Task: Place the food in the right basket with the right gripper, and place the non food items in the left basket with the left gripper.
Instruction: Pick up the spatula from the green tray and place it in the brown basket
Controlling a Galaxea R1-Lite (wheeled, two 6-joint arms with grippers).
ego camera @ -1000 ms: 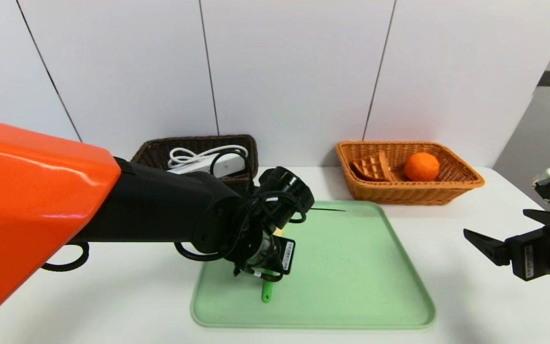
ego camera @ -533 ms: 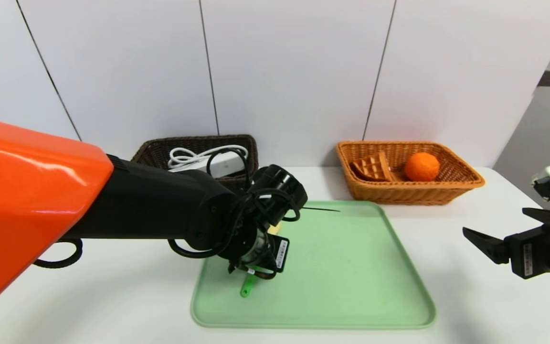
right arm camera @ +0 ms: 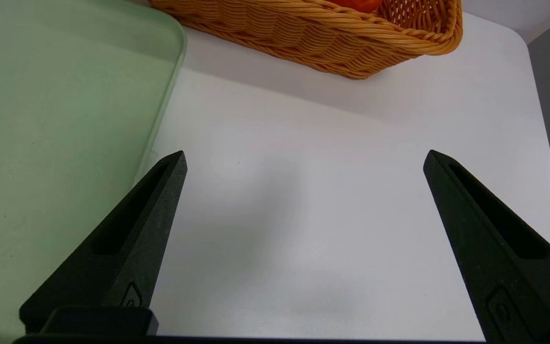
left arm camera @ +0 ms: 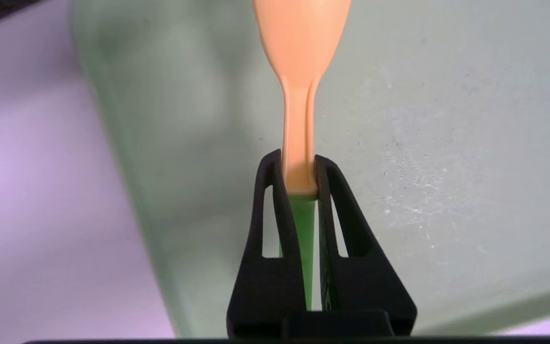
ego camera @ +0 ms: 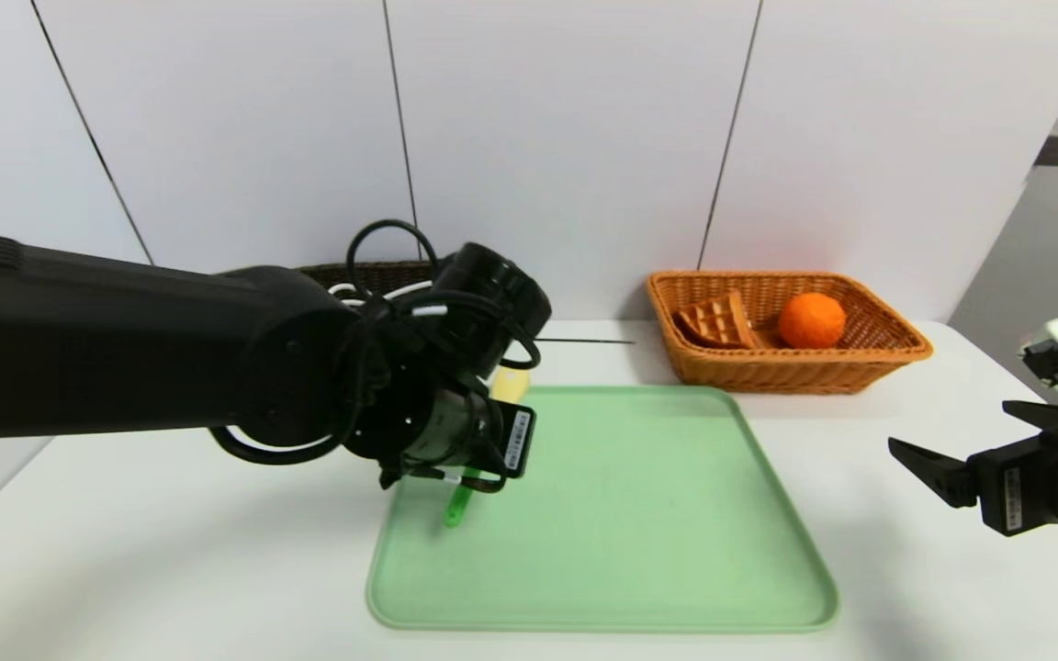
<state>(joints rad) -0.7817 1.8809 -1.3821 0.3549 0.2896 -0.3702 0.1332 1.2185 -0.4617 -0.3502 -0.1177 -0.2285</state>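
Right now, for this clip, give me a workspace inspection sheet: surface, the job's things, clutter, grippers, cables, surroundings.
Surface: white table carrying a green tray.
Job's things: spatula with a green handle and orange blade, held above the tray's left edge; dark left basket mostly hidden behind the arm; right basket holds an orange and a waffle.
Clutter: nothing seen.
Grippers: left gripper shut on the spatula; right gripper open, over bare table right of the tray.
Cables: white cord in the left basket; black cable loops on the left wrist.
Surroundings: white panelled wall.
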